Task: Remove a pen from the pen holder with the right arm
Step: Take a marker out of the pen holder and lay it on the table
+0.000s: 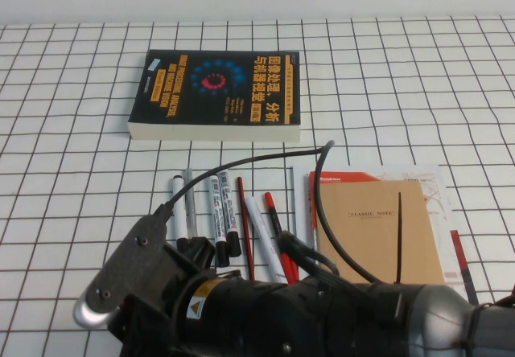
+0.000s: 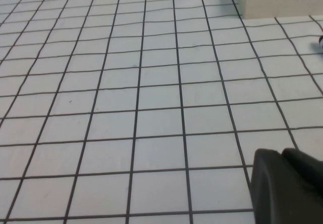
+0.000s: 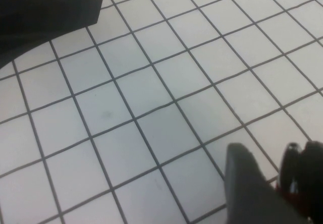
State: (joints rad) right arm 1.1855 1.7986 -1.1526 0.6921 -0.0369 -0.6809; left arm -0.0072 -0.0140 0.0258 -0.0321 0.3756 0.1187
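Hovering over white square-grid table: right gripper, matte black; left gripper likewise, nr thick slab-like book. Claw states: cannot tell for either.

The worktop had a smooth, matt white covering ruled with a dark grid. The book showed a glossy black printed cover and matt paper page edges. The notebook looked like plain matt brown paper. The pens were smooth plastic. The arm casing was matt black, with a dull silvery metal cap.
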